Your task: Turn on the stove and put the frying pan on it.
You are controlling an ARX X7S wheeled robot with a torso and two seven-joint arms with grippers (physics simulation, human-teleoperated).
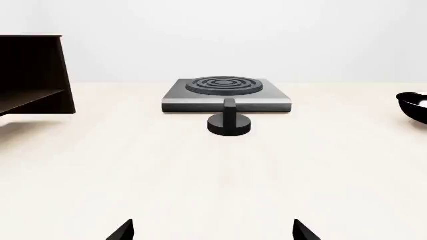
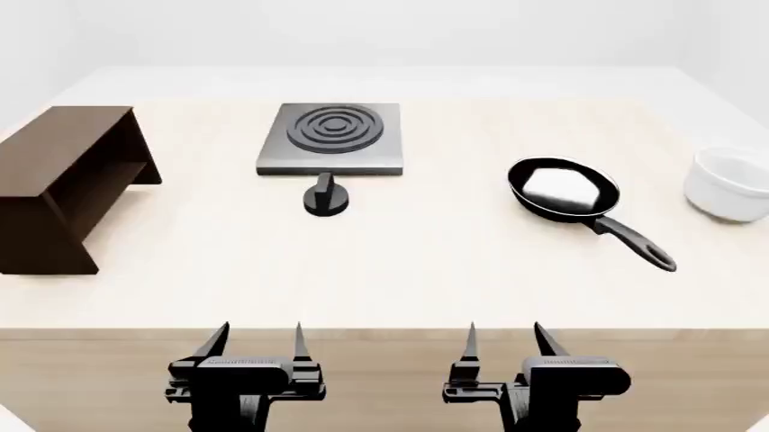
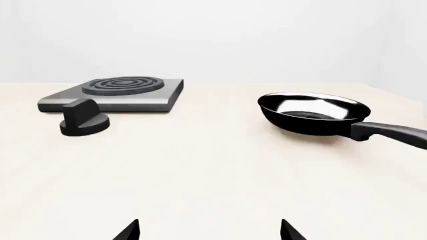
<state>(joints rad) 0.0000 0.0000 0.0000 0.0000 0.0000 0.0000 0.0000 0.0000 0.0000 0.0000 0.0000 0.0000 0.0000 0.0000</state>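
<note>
Both jaws stand apart and hold nothing. The left gripper point(image 2: 258, 337) and right gripper point(image 2: 505, 336) hang level at the near edge of the table point(image 2: 420, 270), fingertips pointing forward, well short of everything on it; this looks like a ready pose, with no step of the task begun.

Ahead of the left gripper sits the knob point(image 2: 326, 197), its grip bar pointing toward the stove point(image 2: 330, 138) just behind it. In the left wrist view the knob point(image 1: 229, 120) lies almost dead centre between the 2 fingertips, so that arm seems lined up to reach and turn it.

Ahead of the right gripper and a little to its right, the pan point(image 2: 563, 190) rests flat on the table, well apart from the stove, its handle point(image 2: 635, 241) angled back toward the near-right, which likely favours a right-arm grasp. The burner is bare.

Farther out, a shelf point(image 2: 60, 184) stands at the far left and a bowl point(image 2: 730, 184) at the far right.
</note>
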